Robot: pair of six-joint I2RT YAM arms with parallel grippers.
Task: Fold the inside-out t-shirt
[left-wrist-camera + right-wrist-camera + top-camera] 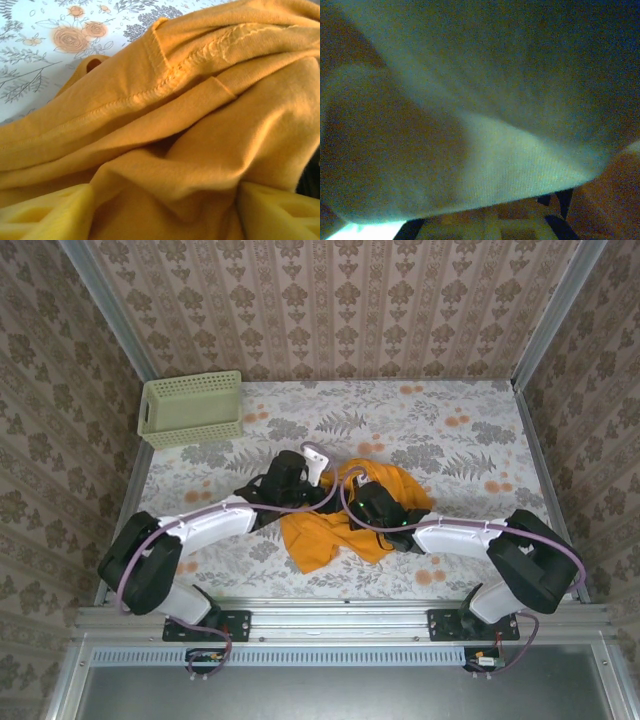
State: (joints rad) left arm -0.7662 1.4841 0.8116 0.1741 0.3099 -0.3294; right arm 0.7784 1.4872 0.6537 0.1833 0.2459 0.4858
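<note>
- The left gripper (165,217) has its jaws set apart. Its two yellow fingers (50,215) sit at either side of a mound of cloth.
- The inside-out t-shirt (330,535) lies crumpled directly under and ahead of the left gripper. A fold of it bulges up between the fingers and touches both inner faces. Whether that fold is squeezed I cannot tell.
- Just beyond the left fingertips a raised, stitched seam (165,82) runs slantwise across the cloth.
- Past the seam, ahead and to the left of the fingers, is bare floral tabletop (40,60).
- The right gripper (360,490) is closed, its tip down on the upper part of the shirt heap, close beside the left gripper.
- In the right wrist view, dim cloth hangs right in front of the fingers. I cannot tell whether any fabric is caught between them.
- Most of the shirt spreads from between the two grippers back toward the arm bases.
- A pale green lattice basket (190,408) stands well away, beyond the left gripper and out to its left, at the far corner.
</note>
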